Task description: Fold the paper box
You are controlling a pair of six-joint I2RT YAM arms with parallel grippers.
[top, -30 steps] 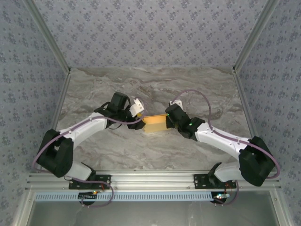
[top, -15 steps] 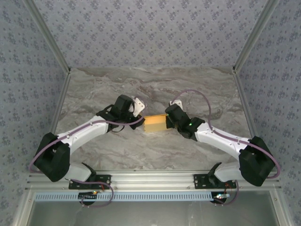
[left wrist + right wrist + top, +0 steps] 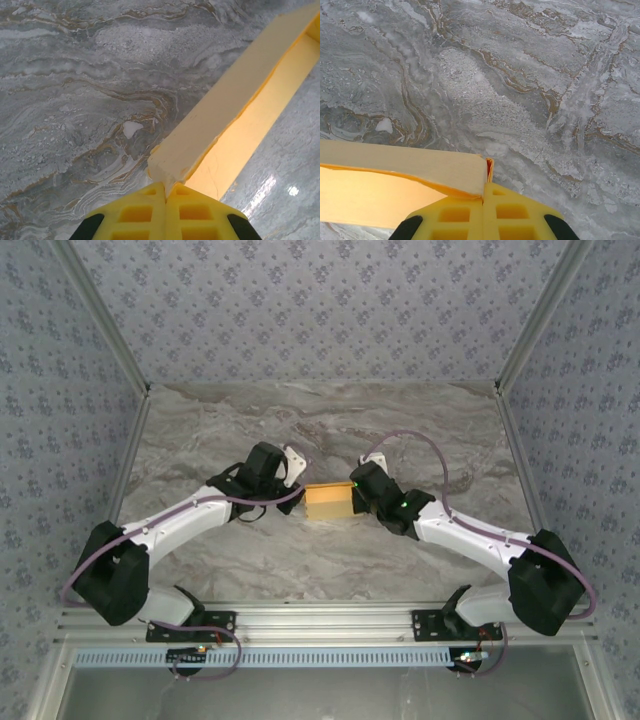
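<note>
From above, the wrists cover both ends of the paper box, so the fingertips there cannot be made out; the box lies mid-table, with the left gripper at its 9 o'clock and the right gripper at its 3 o'clock; up close, each yellow pair is pressed together, pinching a thin wall corner; the box's open orange inside runs off-frame.
</note>
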